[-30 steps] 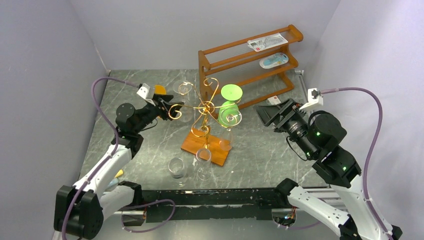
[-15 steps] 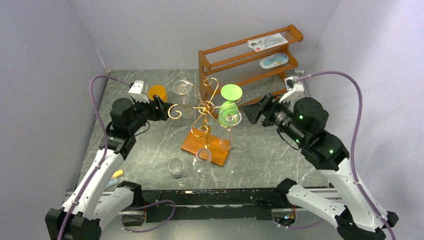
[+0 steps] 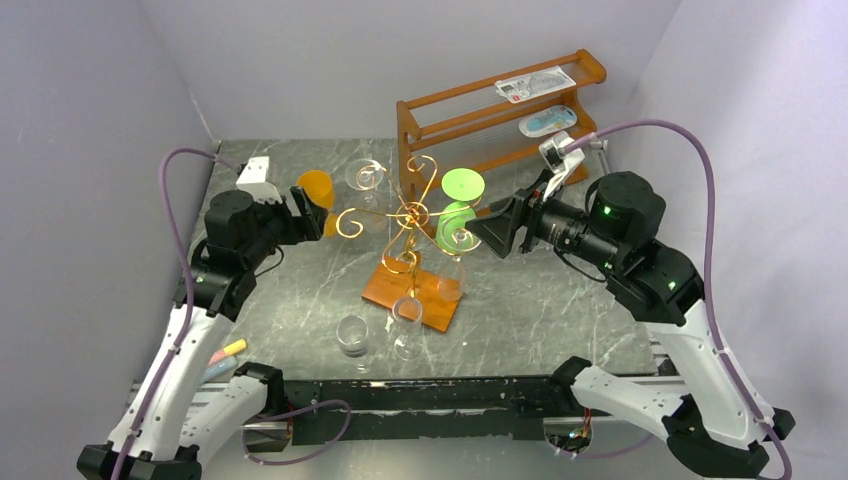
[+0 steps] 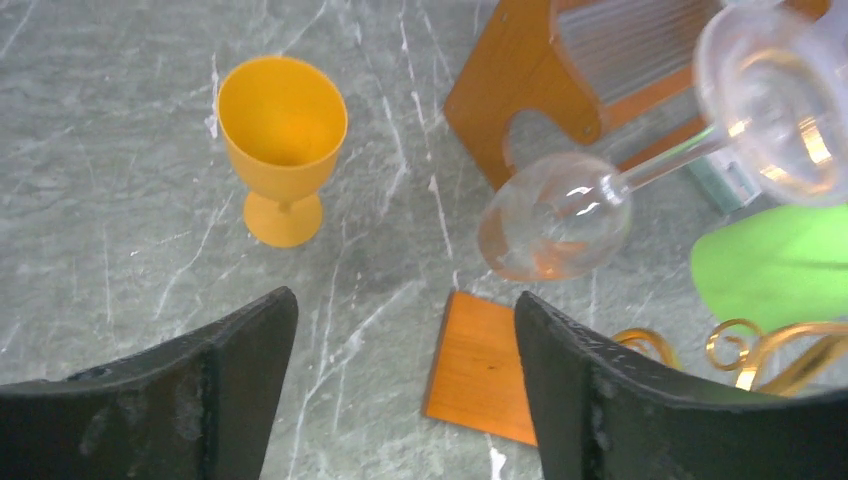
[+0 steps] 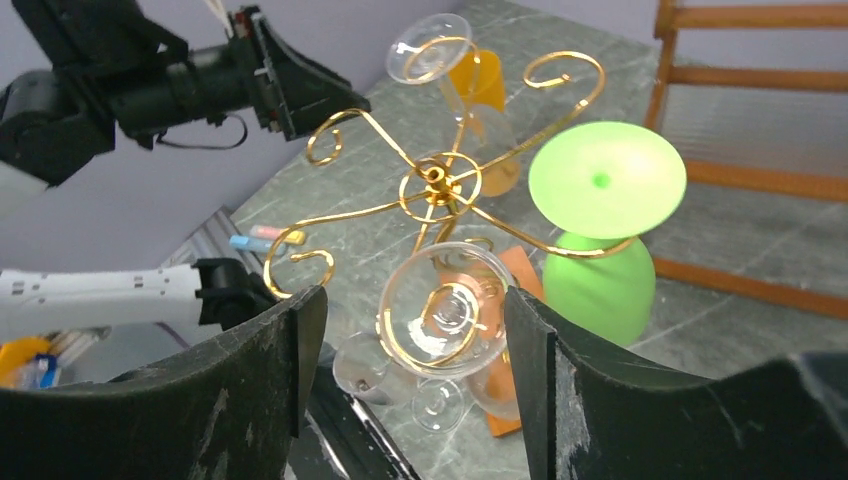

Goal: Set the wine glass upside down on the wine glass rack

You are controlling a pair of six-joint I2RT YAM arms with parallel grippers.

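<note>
The wine glass rack [image 3: 408,215] is a gold wire tree on an orange-brown base [image 3: 432,302]. Upside down on its arms hang a green wine glass [image 3: 460,218], a clear one at the back left [image 3: 366,180] and a clear one at the front right [image 3: 455,265]. My left gripper [image 3: 300,212] is open and empty, just left of the rack's left scroll. Beyond its jaws the left wrist view shows the hanging clear glass [image 4: 555,215]. My right gripper [image 3: 495,232] is open and empty beside the green glass [image 5: 600,250], facing the rack hub [image 5: 438,187].
An orange goblet [image 3: 316,190] stands upright behind the left gripper. A clear tumbler [image 3: 353,335] and a clear wine glass [image 3: 407,320] stand upright in front of the rack. The brown three-tier shelf [image 3: 500,125] is at the back right.
My left gripper has drawn back to the left, away from the rack's scroll, and opened wider. My right arm has swung in from the right, close to the green glass.
</note>
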